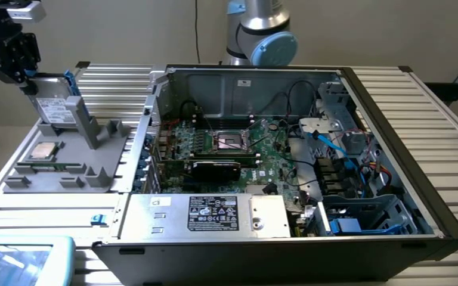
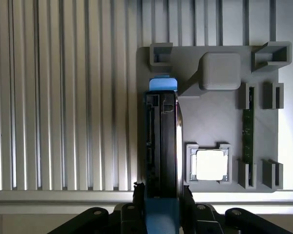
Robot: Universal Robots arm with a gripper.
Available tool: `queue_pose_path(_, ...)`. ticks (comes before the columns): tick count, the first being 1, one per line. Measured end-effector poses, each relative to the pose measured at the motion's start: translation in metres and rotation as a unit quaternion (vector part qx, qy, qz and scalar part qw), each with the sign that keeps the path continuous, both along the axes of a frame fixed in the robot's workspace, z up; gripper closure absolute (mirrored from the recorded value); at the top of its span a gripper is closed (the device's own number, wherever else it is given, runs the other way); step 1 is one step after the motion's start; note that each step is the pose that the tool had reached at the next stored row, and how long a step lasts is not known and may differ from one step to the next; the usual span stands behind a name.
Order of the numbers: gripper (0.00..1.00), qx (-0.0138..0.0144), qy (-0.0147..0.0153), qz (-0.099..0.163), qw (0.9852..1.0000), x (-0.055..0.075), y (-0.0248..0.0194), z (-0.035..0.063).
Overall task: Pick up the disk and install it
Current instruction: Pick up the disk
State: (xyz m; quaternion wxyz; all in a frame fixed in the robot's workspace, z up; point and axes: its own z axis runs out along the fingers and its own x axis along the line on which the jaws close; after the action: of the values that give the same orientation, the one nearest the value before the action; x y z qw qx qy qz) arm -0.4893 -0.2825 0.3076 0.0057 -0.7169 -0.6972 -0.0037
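The disk (image 1: 52, 105) is a grey metal drive with a white label and a blue carrier. It stands upright and slightly tilted at the back of the grey fixture tray (image 1: 62, 179), beside the tray's upright post. My gripper (image 1: 28, 80) comes down on its upper end from the exterior view's top left. In the wrist view the disk (image 2: 161, 141) is edge-on, and the black fingers (image 2: 136, 190) of the gripper (image 2: 161, 194) press on both of its faces. Whether its lower end rests in the holder I cannot tell.
On the fixture tray (image 2: 210, 122) lie a square silver processor chip (image 2: 211, 165) and a green memory stick (image 2: 247, 129). The open computer case (image 1: 245, 83) fills the exterior view's middle, with a silver box (image 1: 205, 214) in front and a drive cage (image 1: 364, 217) at its right front corner.
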Motion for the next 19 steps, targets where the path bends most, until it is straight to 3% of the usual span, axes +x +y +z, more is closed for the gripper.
queue_pose_path(11, 0.63, 0.0011, 0.0002, 0.0, 1.0, 0.0008, -0.0003, -0.0012)
queue_pose_path(19, 0.63, 0.0011, 0.0003, 0.0, 1.0, 0.0049, -0.0002, 0.0038)
